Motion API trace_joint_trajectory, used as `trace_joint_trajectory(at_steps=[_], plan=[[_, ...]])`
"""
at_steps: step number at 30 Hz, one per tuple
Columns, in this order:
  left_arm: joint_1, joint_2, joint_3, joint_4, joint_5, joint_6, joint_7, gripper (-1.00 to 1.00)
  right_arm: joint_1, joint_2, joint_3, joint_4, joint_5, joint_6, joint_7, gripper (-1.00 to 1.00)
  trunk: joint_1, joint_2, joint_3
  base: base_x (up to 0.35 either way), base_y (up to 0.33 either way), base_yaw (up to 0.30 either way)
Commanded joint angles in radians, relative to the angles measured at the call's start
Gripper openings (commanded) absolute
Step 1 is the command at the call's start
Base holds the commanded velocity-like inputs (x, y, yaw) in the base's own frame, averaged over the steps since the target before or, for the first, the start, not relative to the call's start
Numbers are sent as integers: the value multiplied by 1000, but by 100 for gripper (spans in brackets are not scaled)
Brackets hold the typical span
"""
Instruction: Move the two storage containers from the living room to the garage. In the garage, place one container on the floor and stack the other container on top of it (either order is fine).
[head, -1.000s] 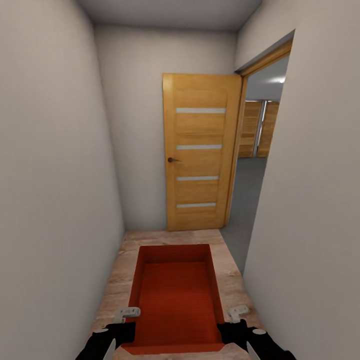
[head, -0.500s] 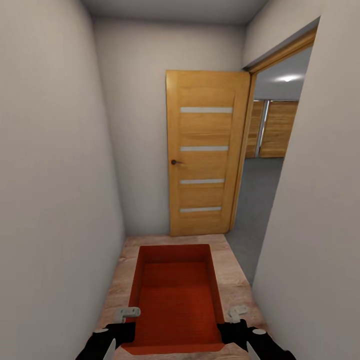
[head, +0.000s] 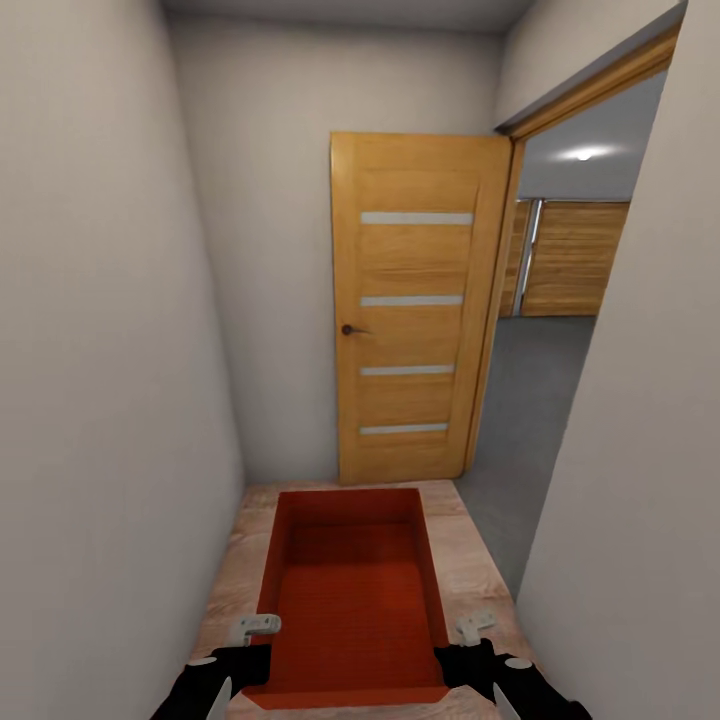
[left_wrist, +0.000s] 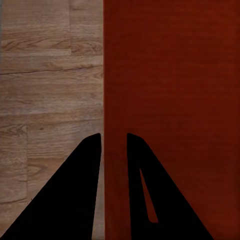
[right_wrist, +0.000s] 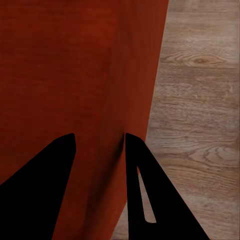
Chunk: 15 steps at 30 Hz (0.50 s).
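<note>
Both jaws clamp container (head: 350, 600) walls (left gripper (left_wrist: 114, 142), right gripper (right_wrist: 100, 142)) | open door (head: 415, 310) ahead

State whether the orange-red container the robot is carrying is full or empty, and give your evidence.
Empty: the head view looks into the open-topped container and shows only its bare floor and inner walls.

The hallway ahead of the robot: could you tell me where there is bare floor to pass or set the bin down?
Bare wood floor runs either side of the storage container. Grey floor lies free through the doorway, between the open door and the right wall. Straight ahead the door and the end wall block the way.
</note>
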Motion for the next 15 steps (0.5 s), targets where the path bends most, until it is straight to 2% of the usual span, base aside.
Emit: trace_joint_trajectory(at_steps=[1,15], plan=[[0,22,9,0,-28,6,20,-100,0,-1,17,-4,-11,-57,82,-100,1,-1,-2,322,0,0],[0,22,9,0,-28,6,20,-100,0,-2,17,-4,-12,-57,82,-100,1,-1,-2,322,0,0]])
